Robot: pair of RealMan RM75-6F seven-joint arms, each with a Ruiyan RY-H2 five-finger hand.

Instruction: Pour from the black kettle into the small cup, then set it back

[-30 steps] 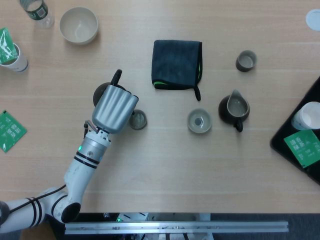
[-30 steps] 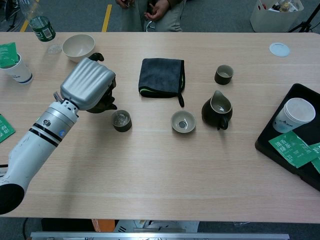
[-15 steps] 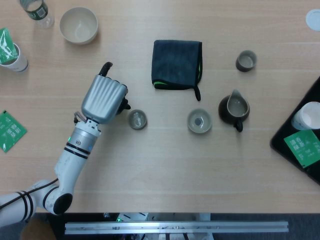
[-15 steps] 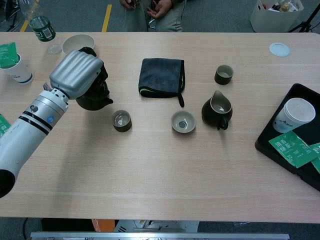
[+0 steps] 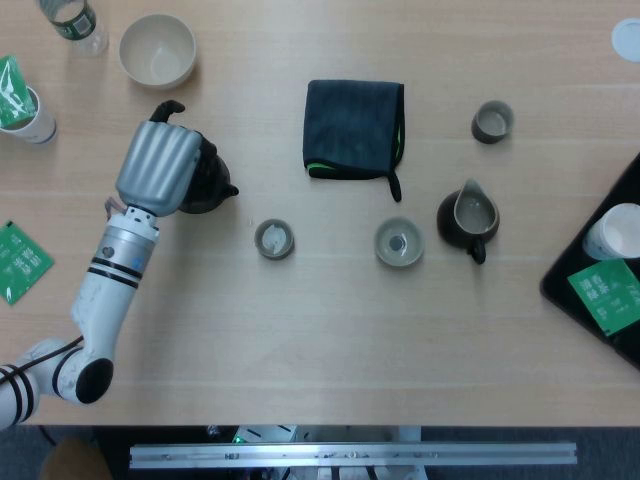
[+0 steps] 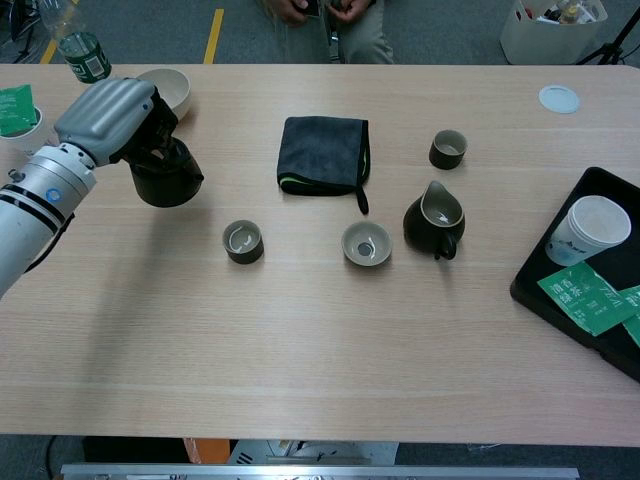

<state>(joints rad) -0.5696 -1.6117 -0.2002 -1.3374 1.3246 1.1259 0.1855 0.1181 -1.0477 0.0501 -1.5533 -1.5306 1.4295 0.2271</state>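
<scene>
My left hand grips the black kettle by its handle side, at the left of the table. The kettle looks upright, its spout pointing right; I cannot tell whether its base touches the table. The small dark cup stands alone to the right of the kettle, a pale glint inside it. My right hand appears in neither view.
A folded dark cloth lies at centre back. A grey strainer bowl, a dark pitcher and another small cup stand to the right. A cream bowl, paper cup and bottle crowd the back left. A black tray sits at the right edge.
My left hand has carried the kettle left and back, away from over the small cup, and brought it from tilted to upright.
</scene>
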